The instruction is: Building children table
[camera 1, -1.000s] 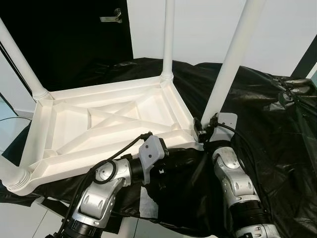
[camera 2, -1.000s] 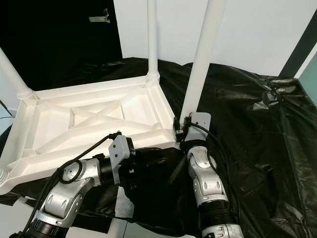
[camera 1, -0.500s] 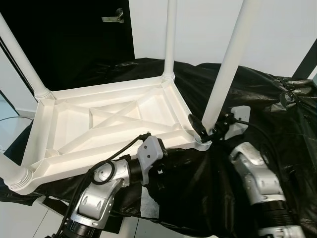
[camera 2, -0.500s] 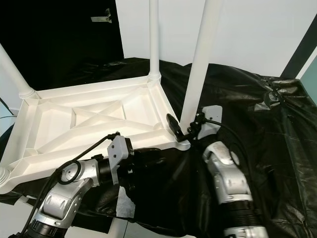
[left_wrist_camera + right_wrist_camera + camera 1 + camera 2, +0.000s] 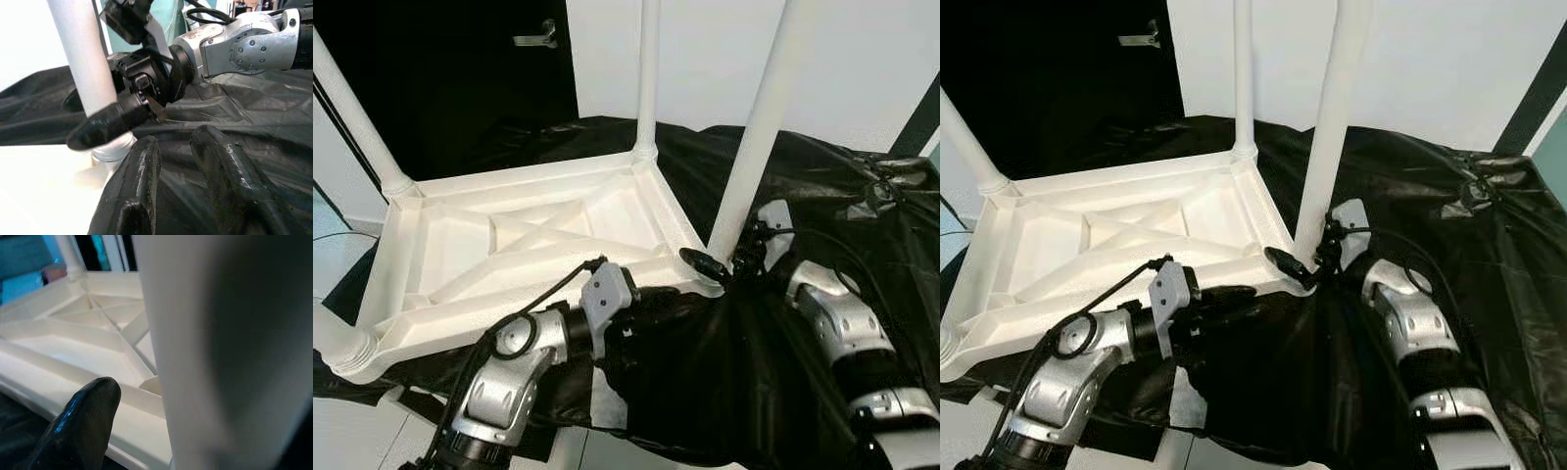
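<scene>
The jaws of the right gripper (image 5: pixel 1304 266) hug the bottom of the near table leg (image 5: pixel 1327 147). The left gripper (image 5: pixel 1224 299) sits just beside it, fingers a little apart, holding nothing. The white table (image 5: pixel 509 245) lies upside down (four legs are up), so the building looks almost done.

One white children's tabletop (image 5: pixel 509 245) lies upside down, its ribbed underside facing up. Four white table legs stand up from its corners: one at the far left (image 5: pixel 357 127), one at the far right (image 5: pixel 647 83), one at the near right (image 5: pixel 754 137), and one at the near left corner (image 5: pixel 333 338). One black plastic sheet (image 5: pixel 842 206) covers the surface beneath. Two grippers are in view, the left gripper (image 5: pixel 181 181) and the right gripper (image 5: pixel 710 264), each with two black fingers. One dark door carries one metal handle (image 5: pixel 534 35).
</scene>
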Available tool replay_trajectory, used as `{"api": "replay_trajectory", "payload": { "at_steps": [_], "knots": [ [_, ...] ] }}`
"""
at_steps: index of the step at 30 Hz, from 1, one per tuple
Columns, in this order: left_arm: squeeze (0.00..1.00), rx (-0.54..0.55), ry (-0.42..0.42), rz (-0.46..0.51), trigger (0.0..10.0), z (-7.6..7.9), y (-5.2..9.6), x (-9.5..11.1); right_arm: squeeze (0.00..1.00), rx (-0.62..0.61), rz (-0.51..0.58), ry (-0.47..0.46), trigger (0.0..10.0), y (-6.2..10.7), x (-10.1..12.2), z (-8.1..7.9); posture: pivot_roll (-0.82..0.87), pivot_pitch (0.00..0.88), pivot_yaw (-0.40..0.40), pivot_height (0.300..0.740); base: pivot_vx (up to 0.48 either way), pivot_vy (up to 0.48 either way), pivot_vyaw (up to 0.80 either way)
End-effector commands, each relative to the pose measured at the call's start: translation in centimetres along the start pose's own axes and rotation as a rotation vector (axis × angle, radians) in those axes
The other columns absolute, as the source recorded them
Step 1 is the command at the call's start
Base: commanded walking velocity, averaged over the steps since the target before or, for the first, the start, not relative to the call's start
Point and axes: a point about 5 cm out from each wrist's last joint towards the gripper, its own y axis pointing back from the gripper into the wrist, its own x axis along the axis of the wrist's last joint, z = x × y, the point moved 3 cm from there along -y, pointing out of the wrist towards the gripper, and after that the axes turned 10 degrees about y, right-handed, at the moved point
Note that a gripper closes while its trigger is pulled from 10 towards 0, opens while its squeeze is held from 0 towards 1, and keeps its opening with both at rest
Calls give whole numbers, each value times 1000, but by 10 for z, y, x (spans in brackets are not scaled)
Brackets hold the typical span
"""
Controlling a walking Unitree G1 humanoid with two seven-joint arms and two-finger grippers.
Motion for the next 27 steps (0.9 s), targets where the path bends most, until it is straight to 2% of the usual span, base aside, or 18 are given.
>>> {"api": "replay_trajectory", "payload": {
  "at_steps": [1, 2, 3, 5, 14, 21, 22, 23, 24, 27],
  "knots": [
    [0, 76, -1, 11, 10000, -8, 0, 0, 0, 38, -23, 18, 10000, -2, -4, -2, -4, 0, -20, 740, 0, 0, 0],
    [0, 75, -2, 11, 10000, -8, -1, 0, 0, 53, -31, 23, 10000, -2, -6, -2, -5, 0, -20, 740, 0, 0, 0],
    [0, 72, -4, 11, 10000, -9, -1, 0, 0, 57, -42, 35, 7686, -3, -8, -1, -6, 0, -20, 740, 0, 0, 0],
    [0, 69, -8, 11, 10000, -9, -2, 0, 0, 66, -60, 58, 0, -4, -13, 0, -8, 0, -17, 740, 0, 0, 0],
    [0, 64, -10, 16, 10000, -9, -4, 2, 0, 86, -68, 65, 0, -7, -19, -1, -9, 0, -17, 740, 0, 0, 0],
    [0, 64, -8, 17, 10000, -8, -4, 2, 0, -7, -136, 92, 0, -3, -29, 3, -9, 0, -24, 740, 0, 0, 0],
    [0, 65, -8, 17, 10000, -8, -4, 2, 0, -24, -148, 97, 4784, -2, -31, 4, -9, 0, -28, 740, 0, 0, 0],
    [0, 70, -14, 9, 10000, -8, -4, 0, 0, -66, -156, 95, 10000, -2, -33, 5, -11, 0, -31, 740, 0, 0, 0],
    [0, 70, -14, 9, 10000, -8, -4, 0, 0, -66, -156, 95, 10000, -2, -33, 5, -11, 0, -31, 740, 0, 0, 0],
    [0, 70, -7, 1, 10000, -6, -3, -4, 0, -198, -147, 58, 10000, -4, -36, 2, -19, 0, -28, 740, 0, 0, 0]
  ]
}}
